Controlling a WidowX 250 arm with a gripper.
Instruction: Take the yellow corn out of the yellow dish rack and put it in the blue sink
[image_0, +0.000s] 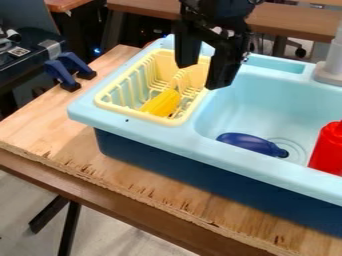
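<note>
and here's the scene, biggest thing first: the wooden worktop (57, 117) runs across from left to right, and on it sits the light blue toy sink (157, 136), its basin to the right and a pale yellow dish rack (123, 111) set in on the left. down from the far side comes the black arm (217, 11), and its hand (199, 76) hangs over the boundary between rack and basin, one finger over the far part of the rack, the other by the basin's left edge. those fingers are spread wide, and there's nothing between them, nothing held! how high the tips hang over the rim is hard to judge. over on the right, the red bottle (326, 149) is in the basin, well apart from the hand. then the dark blue, rounded piece (247, 142), lying in the basin near the drain, to the near right of the hand, its long axis running left to right and slanting a little nearer at its narrow right end. and smallest, the bright yellow piece (161, 103), lying inside the rack, to the near left of the hand and looking the closer of the two, its long axis slanting from near left to far right, up towards the hand's side.
</note>
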